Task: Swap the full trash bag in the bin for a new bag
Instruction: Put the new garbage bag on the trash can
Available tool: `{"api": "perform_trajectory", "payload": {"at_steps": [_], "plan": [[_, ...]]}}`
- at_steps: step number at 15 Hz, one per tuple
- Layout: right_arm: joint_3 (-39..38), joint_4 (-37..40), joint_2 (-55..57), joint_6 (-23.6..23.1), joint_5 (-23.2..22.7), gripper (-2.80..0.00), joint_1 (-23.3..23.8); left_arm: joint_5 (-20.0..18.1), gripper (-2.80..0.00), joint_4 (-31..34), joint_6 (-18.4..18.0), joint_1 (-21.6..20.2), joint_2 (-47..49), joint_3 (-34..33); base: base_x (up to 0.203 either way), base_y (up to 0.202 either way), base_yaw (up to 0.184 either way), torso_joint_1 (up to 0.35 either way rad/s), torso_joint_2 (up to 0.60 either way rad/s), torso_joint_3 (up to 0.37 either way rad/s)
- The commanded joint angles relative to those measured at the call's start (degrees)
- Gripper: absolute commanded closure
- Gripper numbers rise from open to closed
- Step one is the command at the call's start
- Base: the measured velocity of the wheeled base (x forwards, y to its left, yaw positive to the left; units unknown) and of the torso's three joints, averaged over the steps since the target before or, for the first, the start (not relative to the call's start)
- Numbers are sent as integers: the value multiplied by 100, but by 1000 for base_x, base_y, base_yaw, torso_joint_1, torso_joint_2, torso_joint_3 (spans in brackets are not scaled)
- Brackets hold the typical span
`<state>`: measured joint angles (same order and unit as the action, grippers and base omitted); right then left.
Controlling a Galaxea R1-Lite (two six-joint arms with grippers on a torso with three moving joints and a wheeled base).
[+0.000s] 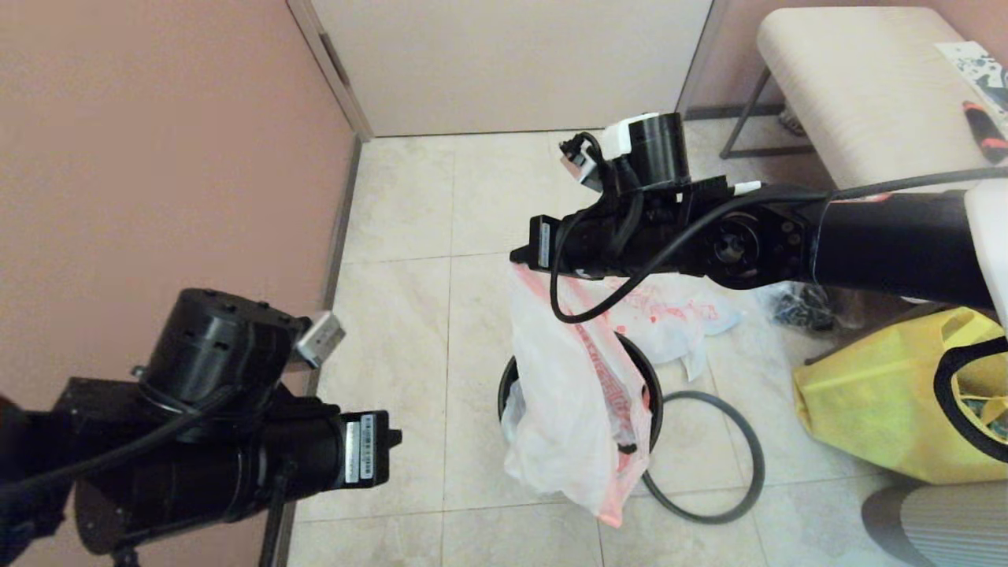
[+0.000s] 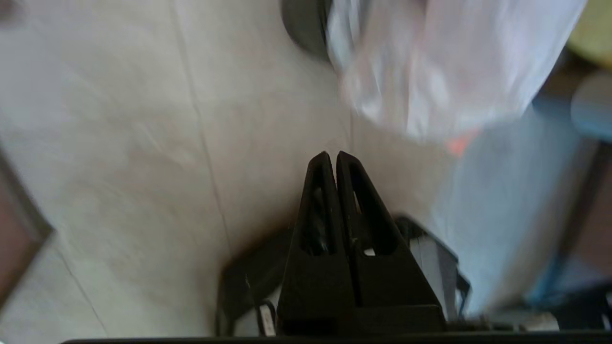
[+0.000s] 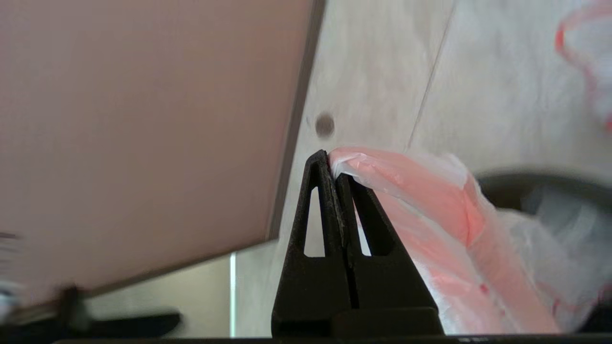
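Observation:
My right gripper [image 1: 521, 257] [image 3: 332, 162] is shut on the pink-orange edge of the full trash bag [image 1: 567, 402] [image 3: 430, 200]. The milky-white bag hangs from it over the front of the black bin [image 1: 504, 394], covering most of the opening. The bin's grey hoop [image 1: 728, 461] lies loose on the floor against the bin's right side. The new bag [image 1: 677, 311], white with red-orange print, lies on the tiles behind the bin. My left gripper [image 2: 333, 155] is shut on nothing, low at the left near the wall, apart from the bin.
A yellow fabric tote [image 1: 882, 394] stands right of the bin, with a clear bag of dark contents [image 1: 795, 303] behind it. A padded bench [image 1: 858, 87] is at the back right. The pink wall [image 1: 157, 157] runs along the left.

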<state>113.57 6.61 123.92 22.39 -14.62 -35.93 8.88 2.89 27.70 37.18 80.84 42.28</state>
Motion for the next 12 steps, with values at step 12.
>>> {"api": "perform_trajectory", "payload": {"at_steps": [12], "plan": [[8,-846,-70,-77,29,0,42,-1951,0,-1726,-1478,-281,3343,-170,0,0,0,0,0,0]]}}
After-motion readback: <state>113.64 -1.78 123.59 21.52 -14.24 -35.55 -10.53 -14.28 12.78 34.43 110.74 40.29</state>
